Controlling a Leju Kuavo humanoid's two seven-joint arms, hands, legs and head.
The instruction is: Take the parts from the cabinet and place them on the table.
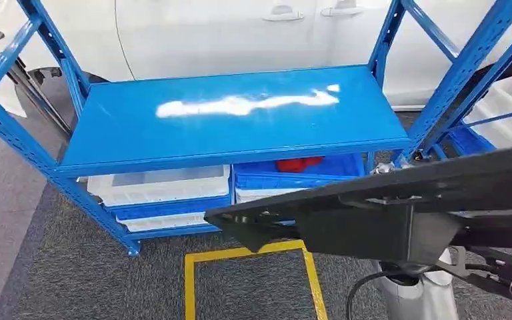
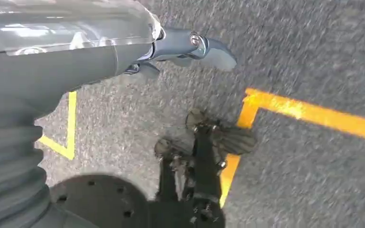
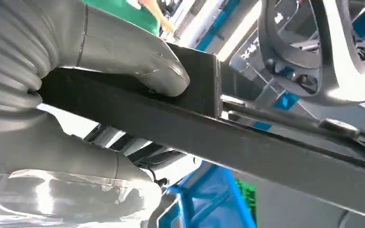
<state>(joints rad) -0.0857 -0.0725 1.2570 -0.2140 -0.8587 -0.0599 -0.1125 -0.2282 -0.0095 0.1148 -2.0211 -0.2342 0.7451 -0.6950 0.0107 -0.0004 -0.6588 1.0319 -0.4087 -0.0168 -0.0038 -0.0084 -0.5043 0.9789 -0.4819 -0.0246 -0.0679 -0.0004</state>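
Observation:
A long flat black part (image 1: pixel 387 213) stretches across the lower right of the head view, in front of the blue cabinet (image 1: pixel 240 127). In the right wrist view my right hand (image 3: pixel 119 52) grips this black part (image 3: pixel 266 147), thumb pressed on one face and the rest of the hand wrapped under it. My left hand (image 2: pixel 180 47) hangs over the grey carpet and holds nothing, its thumb standing away from the fingers. The cabinet's top shelf is bare and shiny.
On the lower shelf stand white bins (image 1: pixel 163 183) and a blue bin (image 1: pixel 300 173) with something red inside. A yellow tape square (image 1: pixel 247 267) marks the carpet in front. A second blue rack (image 1: pixel 480 73) stands at the right, a white car (image 1: pixel 240 33) behind.

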